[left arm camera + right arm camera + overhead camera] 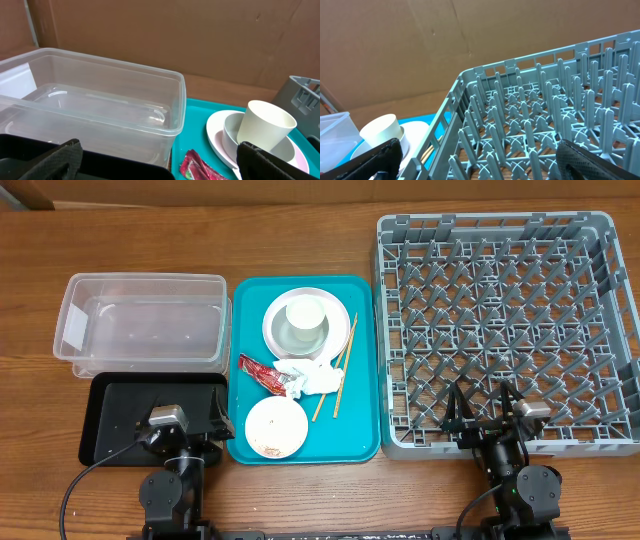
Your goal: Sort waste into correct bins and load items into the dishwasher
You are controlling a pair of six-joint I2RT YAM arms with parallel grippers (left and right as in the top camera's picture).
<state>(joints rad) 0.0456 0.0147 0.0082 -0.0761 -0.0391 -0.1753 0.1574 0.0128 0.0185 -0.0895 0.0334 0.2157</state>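
Note:
On the teal tray, a small white cup (pixel 303 315) stands in a grey-green bowl (pixel 285 332) on a pink-white plate (pixel 335 308). A red wrapper (pixel 262 373), a white napkin (pixel 312 378) and wooden chopsticks (pixel 336 380) lie below them. A white bowl (pixel 275 426) holds a few brown crumbs. The clear tub (pixel 140 320) and black tray (pixel 115 420) stand at the left, the grey dish rack (pixel 500 330) at the right. My left gripper (pixel 185 422) is open and empty over the black tray. My right gripper (pixel 483 412) is open and empty over the rack's front edge.
The teal tray (pixel 360 430) sits between the bins and the rack. The left wrist view shows the tub (pixel 100 100), cup (pixel 265 125) and wrapper (pixel 200 167) ahead. The right wrist view shows rack pegs (pixel 545 115) and the cup (pixel 380 131). A brown cardboard wall stands behind.

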